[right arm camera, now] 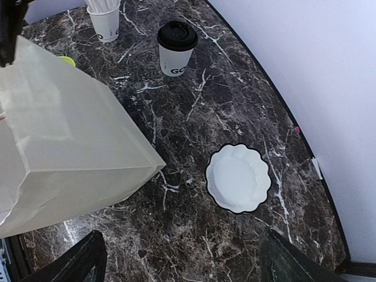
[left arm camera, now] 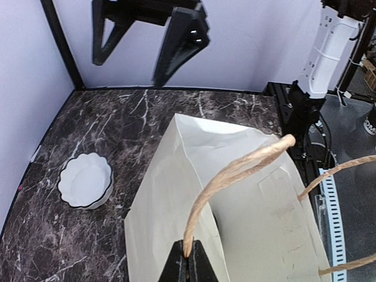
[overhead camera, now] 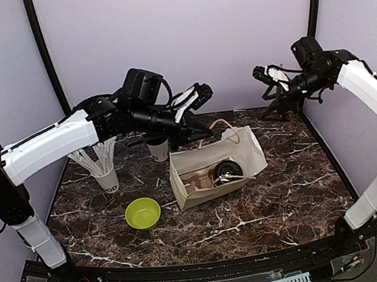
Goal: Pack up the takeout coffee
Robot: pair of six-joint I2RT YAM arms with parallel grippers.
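One takeout coffee cup [overhead camera: 227, 170], showing its black lid, sits in a cardboard carrier inside the open paper bag [overhead camera: 244, 149]. A second cup [right arm camera: 176, 48], white with a black lid and dark lettering, stands on the table behind the bag, partly hidden under my left arm in the top view [overhead camera: 159, 148]. My left gripper [left arm camera: 188, 261] is shut on the bag's twine handle [left arm camera: 235, 170], just above the bag's far edge. At the back right, my right gripper [right arm camera: 182, 247] hangs open above the table with nothing between its fingers [overhead camera: 283, 103].
A white scalloped plate [right arm camera: 238, 177] lies under the right gripper. A white cup of straws [overhead camera: 105, 171] stands at the left, and a lime-green bowl [overhead camera: 143, 213] in front of it. Walls close in the back and both sides.
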